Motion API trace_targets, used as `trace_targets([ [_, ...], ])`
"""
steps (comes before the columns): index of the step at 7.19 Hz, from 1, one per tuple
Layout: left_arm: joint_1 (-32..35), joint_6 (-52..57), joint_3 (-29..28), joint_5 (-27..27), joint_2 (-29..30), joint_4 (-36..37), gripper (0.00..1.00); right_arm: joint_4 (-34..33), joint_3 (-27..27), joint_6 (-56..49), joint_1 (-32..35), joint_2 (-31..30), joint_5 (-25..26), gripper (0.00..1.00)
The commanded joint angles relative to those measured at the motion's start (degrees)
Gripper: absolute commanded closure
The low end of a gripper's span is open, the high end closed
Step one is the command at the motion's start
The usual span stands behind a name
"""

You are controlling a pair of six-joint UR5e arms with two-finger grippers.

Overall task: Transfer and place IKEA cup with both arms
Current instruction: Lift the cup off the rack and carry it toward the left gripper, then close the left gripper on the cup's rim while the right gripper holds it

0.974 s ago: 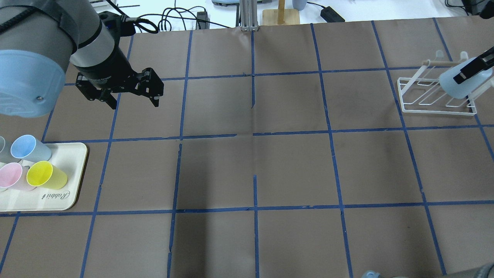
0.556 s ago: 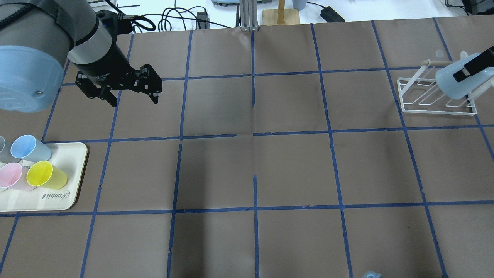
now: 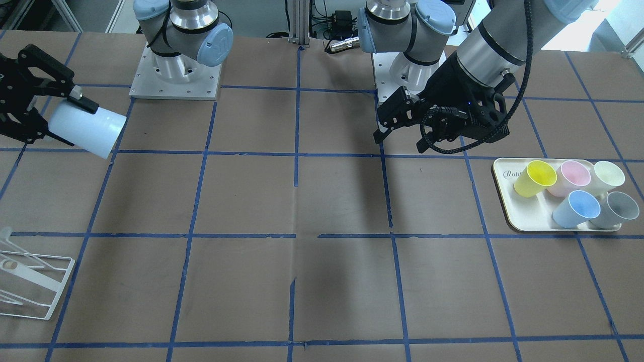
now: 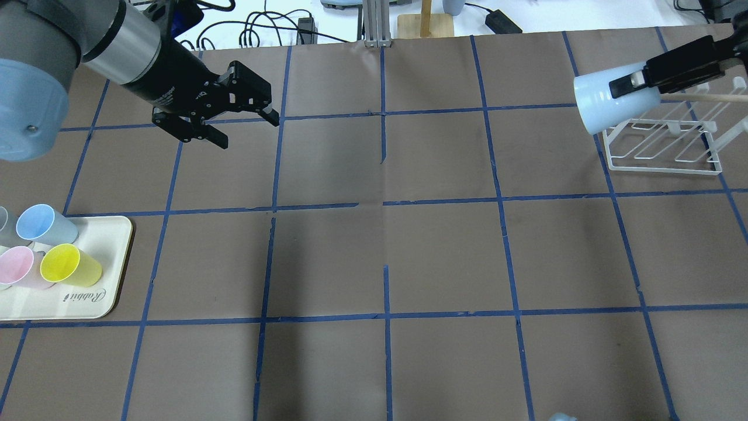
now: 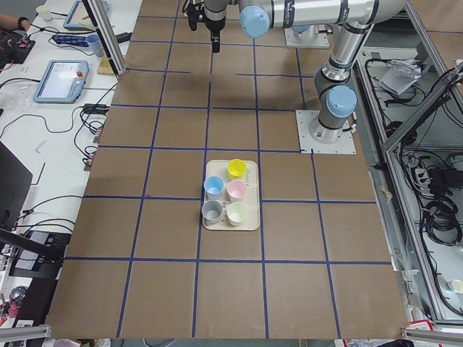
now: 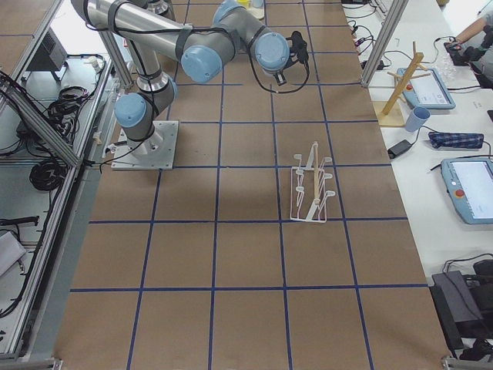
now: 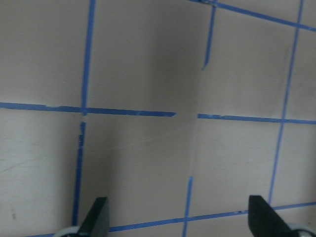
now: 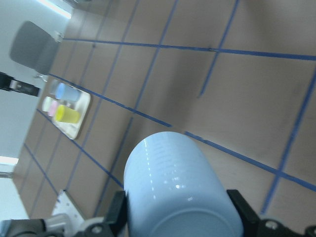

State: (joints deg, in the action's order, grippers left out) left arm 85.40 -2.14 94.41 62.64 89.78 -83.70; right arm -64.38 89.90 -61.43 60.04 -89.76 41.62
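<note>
My right gripper is shut on the pale blue IKEA cup and holds it on its side in the air, beside the white rack. The cup's open mouth points toward the table's middle. It also shows in the front view and fills the right wrist view. My left gripper is open and empty above the table at the far left; its fingers show only bare paper between them. A near-identical light blue cup stands on the cream tray.
The tray also holds a yellow cup, a pink cup, a grey cup and a cream cup. The wire rack stands near the table's right end. Brown paper with blue tape lines covers the table.
My right gripper has swung the cup left, off the rack, and turned it. My left gripper has moved right and toward the far edge, still open.
</note>
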Motion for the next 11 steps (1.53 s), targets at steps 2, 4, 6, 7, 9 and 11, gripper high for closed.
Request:
trace_targets([
  [2, -4.0, -4.0, 0.6, -22.1, -0.5, -0.4, 0.0, 8.1, 0.0, -1.8, 9.7, -1.6, -16.7, 0.44],
  [4, -4.6, -11.1, 0.9, -35.4, -0.7, -0.5, 0.0, 8.2, 0.1, -1.7, 15.0, -1.6, -22.7, 0.44],
  [6, -3.9, -20.2, 1.1, -49.4, -1.1, 0.0, 0.0, 7.3, 0.1, -1.6, 19.9, -1.6, -27.7, 0.44],
  [7, -2.6, -20.4, 1.4, -51.7, -1.5, -0.1, 0.0, 7.2, 0.1, -1.6, 20.9, -1.6, -29.3, 0.43],
  [9, 0.7, -23.2, 5.3, -56.6, -2.8, 0.2, 0.0, 5.9, 0.2, -1.4, 21.6, -2.0, -30.2, 0.43],
  [11, 2.2, -23.4, 6.4, -60.2, -3.8, 0.3, 0.0, 5.6, 0.2, -1.2, 22.1, -1.9, -31.2, 0.42],
])
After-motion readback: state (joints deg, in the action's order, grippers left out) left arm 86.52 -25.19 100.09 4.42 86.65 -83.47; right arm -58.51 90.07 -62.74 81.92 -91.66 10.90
